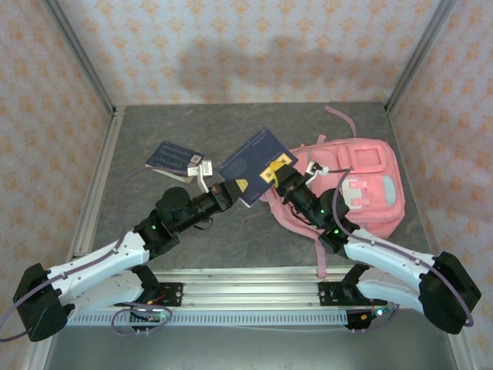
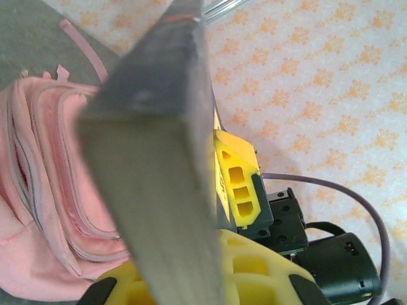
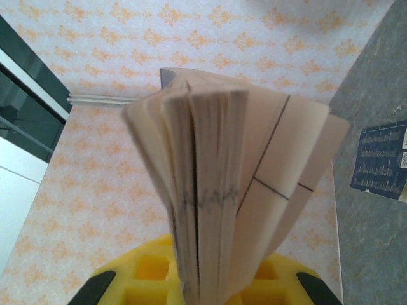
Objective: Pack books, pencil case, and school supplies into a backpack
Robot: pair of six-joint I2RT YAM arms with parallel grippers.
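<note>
A dark navy book [image 1: 254, 163] hangs tilted above the table between my two grippers. My left gripper [image 1: 234, 190] is shut on its near left edge; in the left wrist view the book's grey edge [image 2: 152, 159] rises from between the yellow fingers [image 2: 261, 267]. From the right, my right gripper [image 1: 282, 176] pinches the same book, whose fanned pale pages [image 3: 210, 190] stand between its fingers [image 3: 146, 279]. The pink backpack [image 1: 362, 185] lies flat at the right, just behind the right gripper, and its zipped side [image 2: 44, 190] faces the left wrist camera. A second navy book [image 1: 174, 157] lies on the table at the left.
The grey table [image 1: 231, 239] is fenced by metal posts and patterned walls on three sides. A pink strap [image 1: 339, 119] trails from the backpack toward the back edge. The second navy book [image 3: 381, 162] lies flat at the right edge of the right wrist view.
</note>
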